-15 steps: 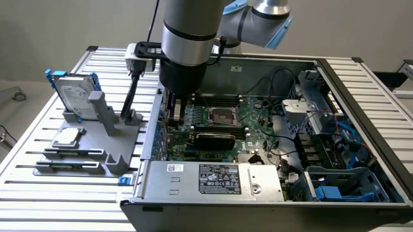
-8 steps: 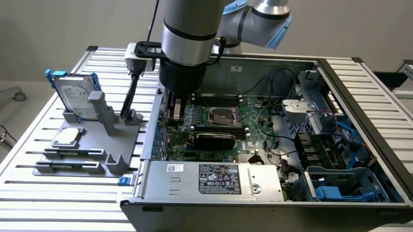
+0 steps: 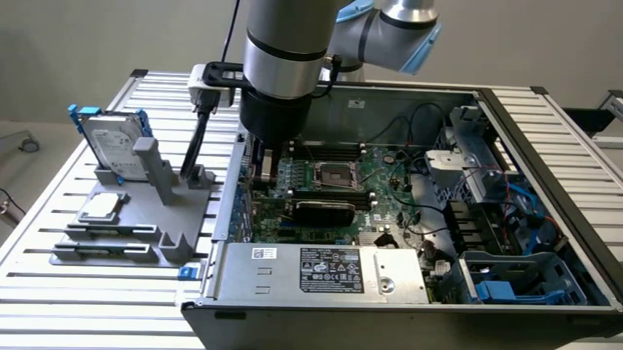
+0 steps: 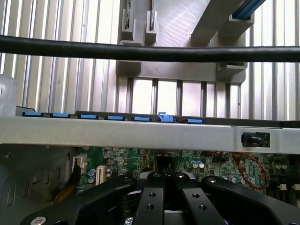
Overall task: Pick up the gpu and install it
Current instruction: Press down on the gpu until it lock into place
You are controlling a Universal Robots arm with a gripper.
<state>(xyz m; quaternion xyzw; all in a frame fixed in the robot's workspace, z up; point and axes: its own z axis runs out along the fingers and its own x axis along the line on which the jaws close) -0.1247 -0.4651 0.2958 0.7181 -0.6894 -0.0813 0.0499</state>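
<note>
Installing now: pincer (image 4: 165,178) is shut and empty, inside the case (image 3: 389,109) over the motherboard (image 3: 384,186). Seating looks to need card edge lined with slot, straight push.

We see a plain pale grey wall (image 3: 117,36) at the back, lit evenly w/ soft, diffuse light. Main furniture is a table (image 3: 58,306) of ribbed aluminium slats, silver-white & slightly glossy. At the exterior view's left, approx. level w/ the table's far end, a strip of light floor (image 3: 20,168) shows w/ 1 small caster wheel (image 3: 31,145) on it.
</note>
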